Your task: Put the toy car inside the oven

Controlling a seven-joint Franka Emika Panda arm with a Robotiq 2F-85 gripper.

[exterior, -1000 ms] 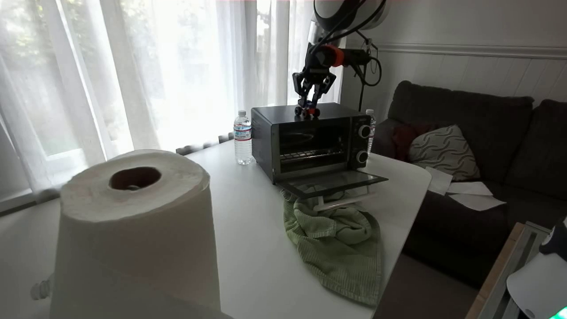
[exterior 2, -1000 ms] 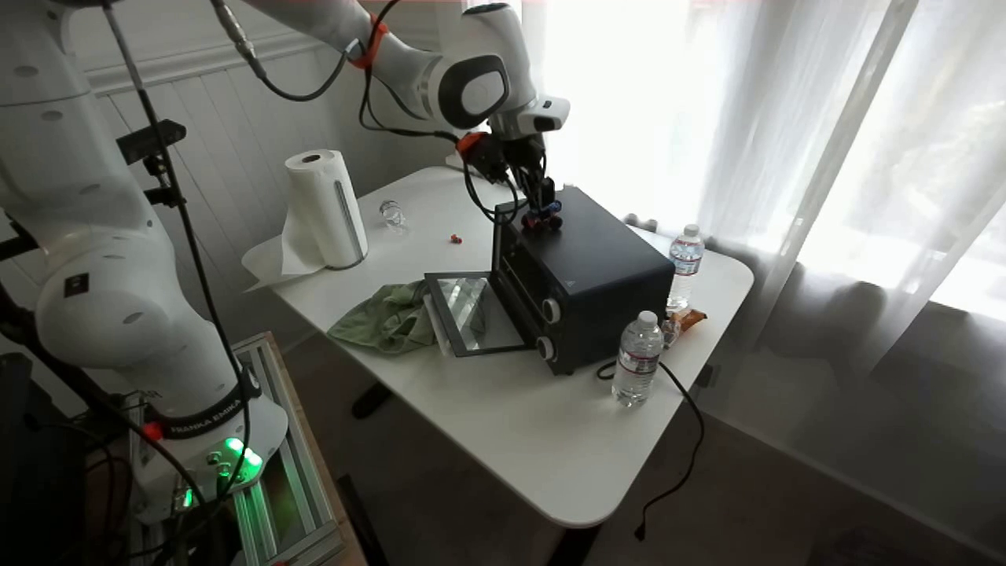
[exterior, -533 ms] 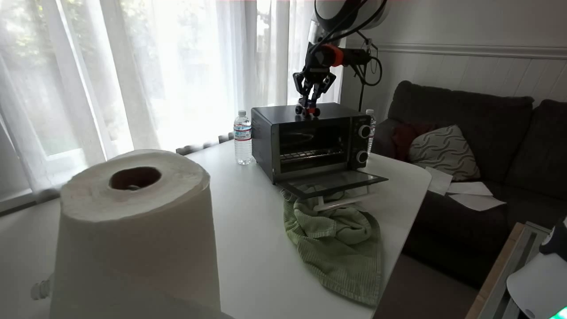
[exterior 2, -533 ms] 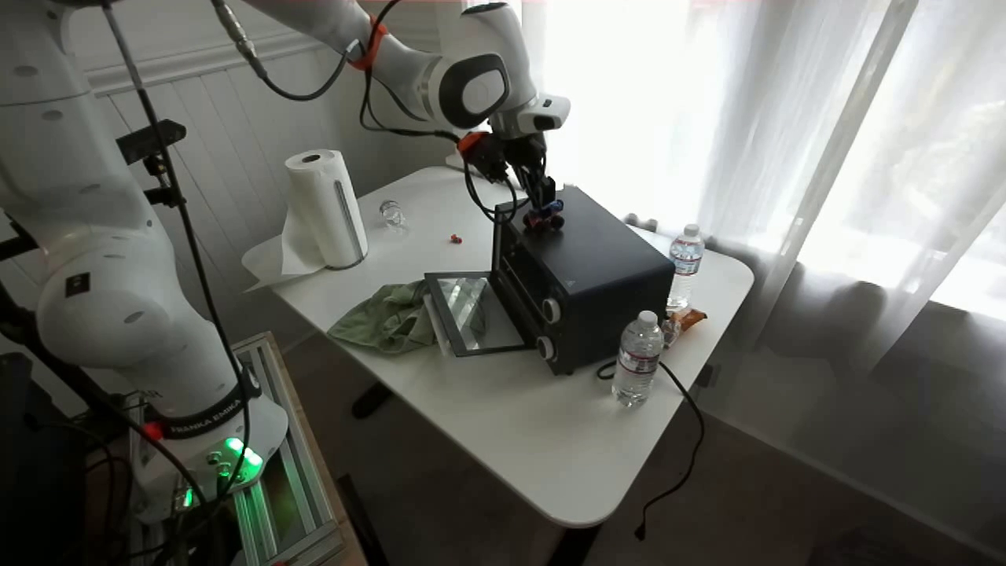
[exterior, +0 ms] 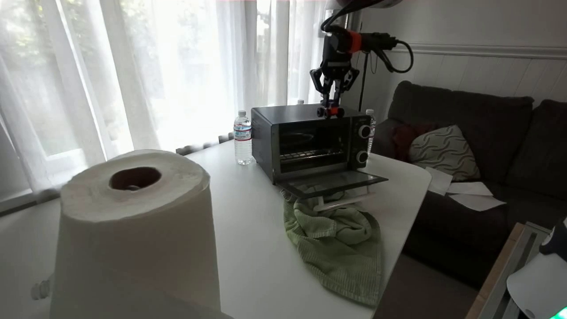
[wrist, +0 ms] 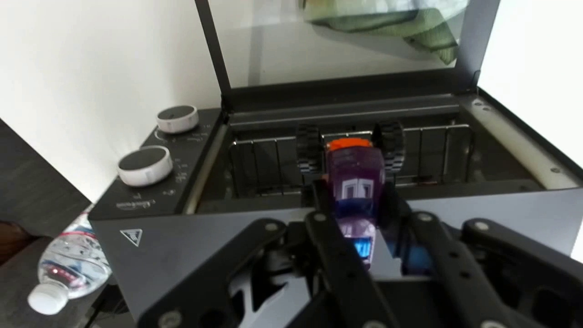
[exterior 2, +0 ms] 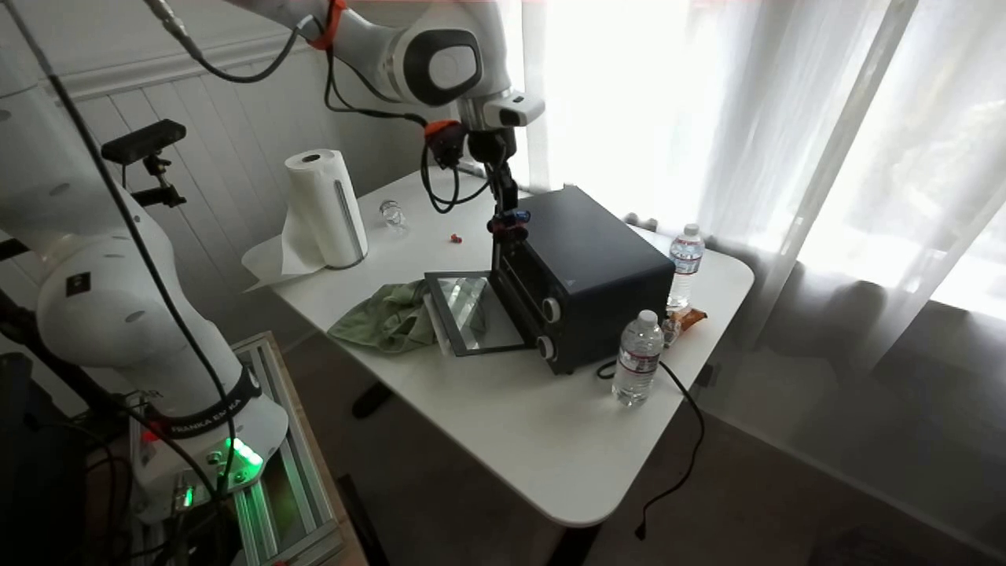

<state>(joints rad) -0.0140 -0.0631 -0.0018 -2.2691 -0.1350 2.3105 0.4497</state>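
white bench (exterior 2: pixel 503 424), the oven (exterior 2: pixel 588 271) gapes, door (exterior 2: pixel 475 314) down, presumably for loading; the hand (exterior: pixel 331 101) pinches the toy car (wrist: pixel 356 177) high near the oven's top front edge, likely to clear it.

The arm (exterior 2: pixel 118 314) is white and smoothly rounded, with a black-edged oval cover (exterior 2: pixel 453 67) at one joint. A dark band (exterior 2: pixel 200 421) lettered FRANKA circles its foot, above bright green lights (exterior 2: pixel 247 452). An orange-red strap (exterior 2: pixel 330 25) wraps one link; the cables (exterior 2: pixel 242 79) are black. The gripper (wrist: pixel 353 196) is black too, its bars dotted with pale round screw heads (wrist: pixel 271 226)
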